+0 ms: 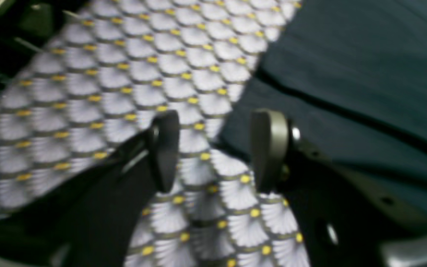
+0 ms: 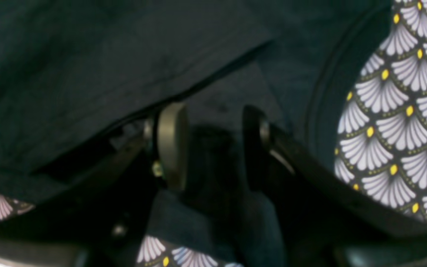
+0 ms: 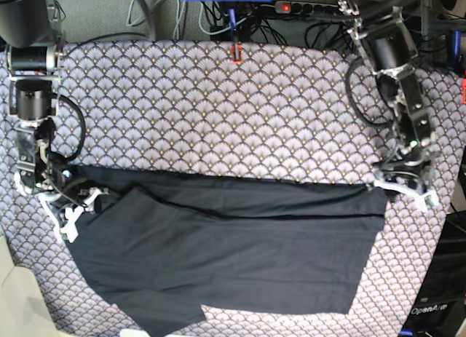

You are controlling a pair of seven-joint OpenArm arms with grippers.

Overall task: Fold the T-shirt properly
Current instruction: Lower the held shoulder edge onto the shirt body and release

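Note:
The black T-shirt [image 3: 233,257] lies spread over the lower half of the scallop-patterned tablecloth [image 3: 218,111], with a folded band along its upper edge. My left gripper [image 3: 389,183] sits at the shirt's upper right corner. In the left wrist view it [image 1: 215,148] is open, tablecloth [image 1: 124,74] and a corner of the shirt show between its fingers, and the shirt [image 1: 347,74] lies just beside the right finger. My right gripper [image 3: 76,206] rests at the shirt's upper left end. Its jaws [image 2: 213,146] stand apart over dark shirt cloth [image 2: 87,55], gripping nothing.
Cables and a power strip [image 3: 284,7] with a red light run along the table's back edge. A small red clip [image 3: 237,53] sits at the back centre. The table's edges lie close to both arms at left and right.

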